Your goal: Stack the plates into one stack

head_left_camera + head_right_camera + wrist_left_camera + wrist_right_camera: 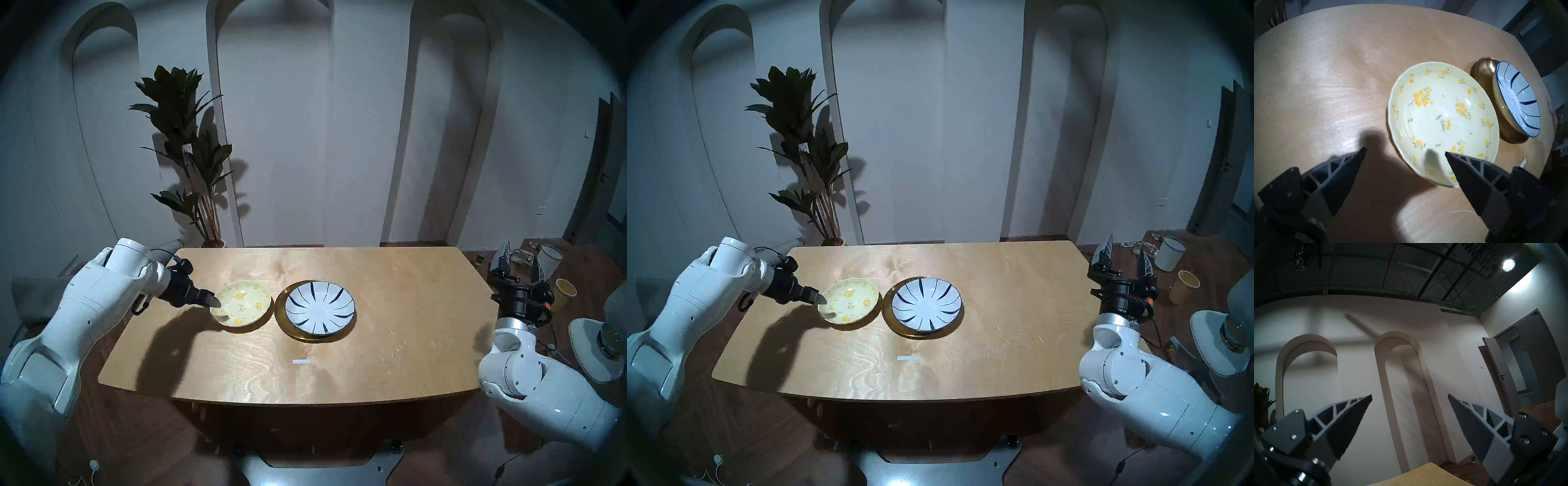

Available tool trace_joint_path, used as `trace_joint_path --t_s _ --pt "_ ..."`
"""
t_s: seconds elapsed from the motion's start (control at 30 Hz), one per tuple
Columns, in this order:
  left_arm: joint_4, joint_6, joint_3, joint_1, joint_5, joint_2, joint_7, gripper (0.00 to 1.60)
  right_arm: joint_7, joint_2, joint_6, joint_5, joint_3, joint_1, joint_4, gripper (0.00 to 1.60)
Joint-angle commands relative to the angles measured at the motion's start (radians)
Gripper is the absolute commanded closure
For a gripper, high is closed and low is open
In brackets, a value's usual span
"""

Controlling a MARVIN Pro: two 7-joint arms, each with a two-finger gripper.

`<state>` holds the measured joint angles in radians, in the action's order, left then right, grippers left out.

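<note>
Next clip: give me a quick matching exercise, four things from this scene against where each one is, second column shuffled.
Things:
1. pale-yellow floral plate
2. white-and-blue plate
3. gold plate
4. right tool

Places:
A. on the table, under another plate
B. raised off the table's right side, open and empty
C. alone on the table, the open left tool straddling its rim
D. resting on the gold plate

Pairs: 1-C, 2-D, 3-A, 4-B
</note>
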<state>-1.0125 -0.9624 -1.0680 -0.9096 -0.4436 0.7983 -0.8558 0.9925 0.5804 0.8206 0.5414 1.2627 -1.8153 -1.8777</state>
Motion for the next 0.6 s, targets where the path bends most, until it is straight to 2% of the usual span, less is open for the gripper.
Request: trace_joint_path --t_s 0.0,0.57 --pt "0.030 0.002 -0.004 0.074 -0.020 0.014 0.005 0.00 0.001 -0.008 0.007 -0.025 0.010 -0.004 -0.021 0.00" --pt "0.142 0.002 0.083 0.113 -0.051 0.052 -0.004 0.00 0.009 -0.014 0.017 -0.075 0.031 -0.017 -0.029 0.00"
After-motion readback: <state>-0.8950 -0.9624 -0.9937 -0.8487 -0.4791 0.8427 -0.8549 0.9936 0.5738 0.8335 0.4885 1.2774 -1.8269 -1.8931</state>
